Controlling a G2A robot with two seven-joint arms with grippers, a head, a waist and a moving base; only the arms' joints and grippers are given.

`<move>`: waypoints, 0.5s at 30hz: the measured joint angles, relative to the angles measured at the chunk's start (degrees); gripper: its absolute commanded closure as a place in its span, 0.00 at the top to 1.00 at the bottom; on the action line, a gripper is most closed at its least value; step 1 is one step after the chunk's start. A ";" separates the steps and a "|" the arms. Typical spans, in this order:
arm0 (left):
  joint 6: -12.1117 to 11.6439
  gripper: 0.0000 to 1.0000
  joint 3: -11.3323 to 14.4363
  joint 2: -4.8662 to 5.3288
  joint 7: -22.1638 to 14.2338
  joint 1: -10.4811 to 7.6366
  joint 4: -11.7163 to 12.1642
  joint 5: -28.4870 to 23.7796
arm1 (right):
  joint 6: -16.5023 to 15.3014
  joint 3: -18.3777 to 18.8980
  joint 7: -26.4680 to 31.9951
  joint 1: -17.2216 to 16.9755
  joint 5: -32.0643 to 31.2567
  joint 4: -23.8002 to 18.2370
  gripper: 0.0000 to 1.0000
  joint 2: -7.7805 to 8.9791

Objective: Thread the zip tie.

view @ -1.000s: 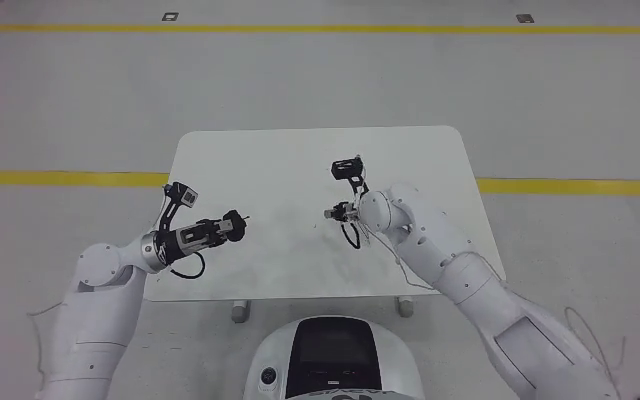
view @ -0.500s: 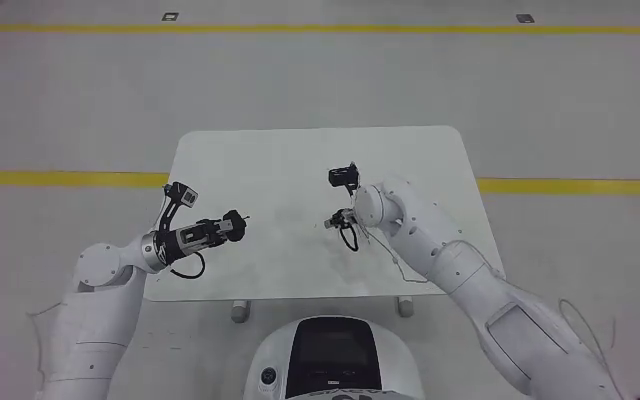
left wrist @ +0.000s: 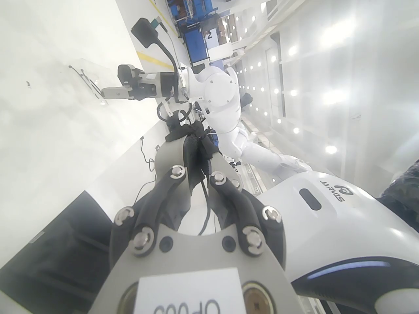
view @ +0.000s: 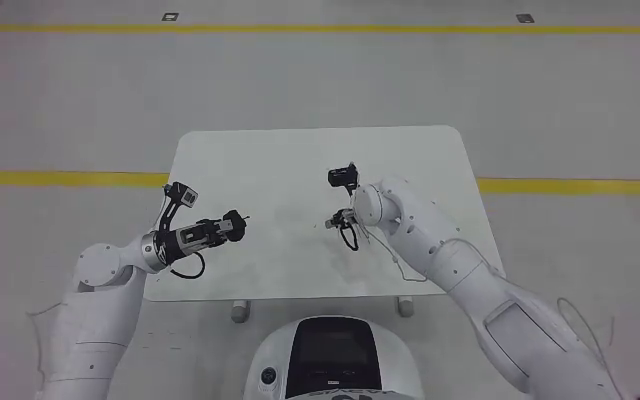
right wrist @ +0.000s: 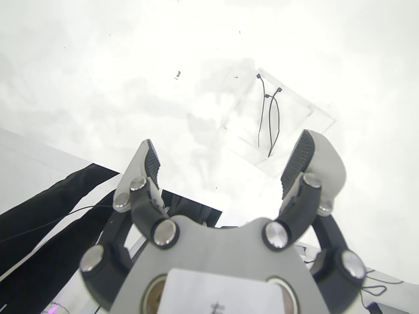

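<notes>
**Right gripper poised at the zip-tie tray**

The white table [view: 300, 160] carries the work. The right gripper [right wrist: 226, 158] hangs low over the table's middle, its 2 ribbed fingers set wide apart and holding nothing. The left gripper [left wrist: 193, 147] is held off to the table's left side, well apart from the right one, with its fingers brought together. Whether anything thin is pinched between them cannot be told.

Just ahead of the right fingertips lies a shallow clear tray [right wrist: 320, 112], flat on the table. Inside it rest at least 2 black zip ties [right wrist: 269, 115], lying side by side with their small square heads at the far end and their tails pointing toward the gripper.

Handling, as judged from these views:
- Each tie is very light, thin and springy, and its slight bow suggests it will flex instead of holding a line.
- The smooth strap is likely to slip or twist in a loose pinch.
- The ties lie close together, so 2 may lift at once.
- A grip on the strap close behind the head would steady the slot, and a second grip near the tail tip would aim the end for threading.
- The tray's low wall may hinder a flat approach.
</notes>
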 measured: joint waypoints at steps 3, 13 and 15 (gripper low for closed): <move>0.00 0.00 0.00 0.00 0.00 0.00 0.00 0.00 | 0.37 -0.05 -0.09 0.15 -0.93 -0.25 0.32 -0.13; 0.00 0.00 0.00 0.00 0.00 0.00 0.00 0.00 | 0.80 0.32 -0.17 -0.22 -3.47 1.27 0.05 -0.62; 0.00 0.00 0.00 0.00 0.00 0.00 0.00 0.00 | 0.80 0.33 -0.37 -0.32 -3.53 1.75 0.04 -0.82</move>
